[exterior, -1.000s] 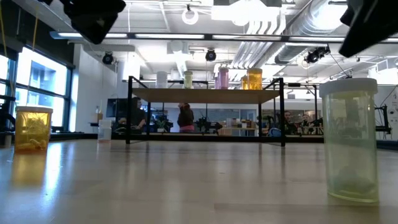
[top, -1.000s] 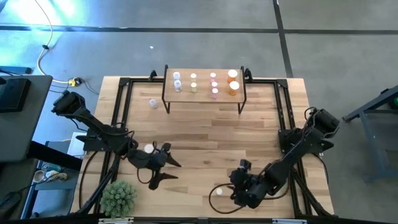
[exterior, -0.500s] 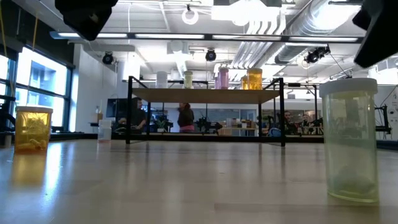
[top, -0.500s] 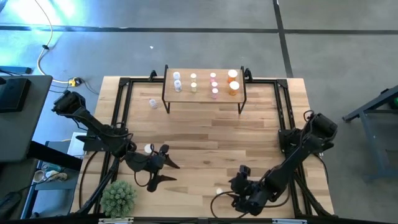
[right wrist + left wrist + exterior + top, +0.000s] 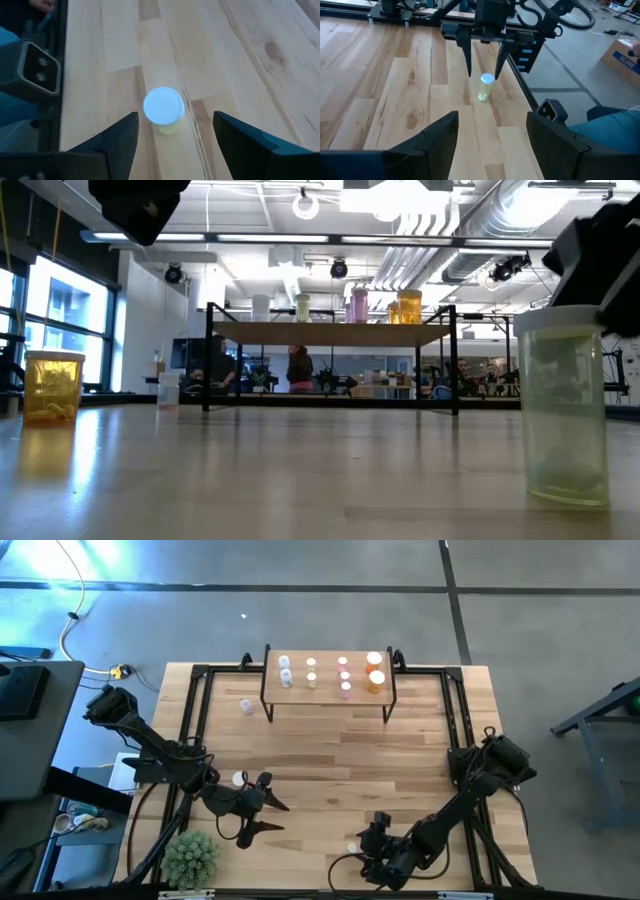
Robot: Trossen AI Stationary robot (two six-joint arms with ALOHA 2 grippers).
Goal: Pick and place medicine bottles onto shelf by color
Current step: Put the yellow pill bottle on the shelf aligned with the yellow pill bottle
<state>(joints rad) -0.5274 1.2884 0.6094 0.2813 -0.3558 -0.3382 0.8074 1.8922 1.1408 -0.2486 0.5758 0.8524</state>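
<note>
Your right gripper (image 5: 170, 137), jaws wide, straddles the pale yellow bottle (image 5: 163, 109) near the worktop's front edge; left gripper (image 5: 492, 132) wide, empty.

A pale yellow bottle (image 5: 163, 110) with a white cap stands upright near the table's front edge, right of centre. An orange bottle (image 5: 52, 387) stands near left. A clear one (image 5: 246, 707) stands left of the shelf (image 5: 328, 692), where more bottles (image 5: 343, 675) stand.

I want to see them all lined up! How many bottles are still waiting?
Most bottles already stand on the shelf. The right hand hangs open over a pale yellow bottle, not gripping yet. An orange bottle near the left hand and a clear bottle wait.
</note>
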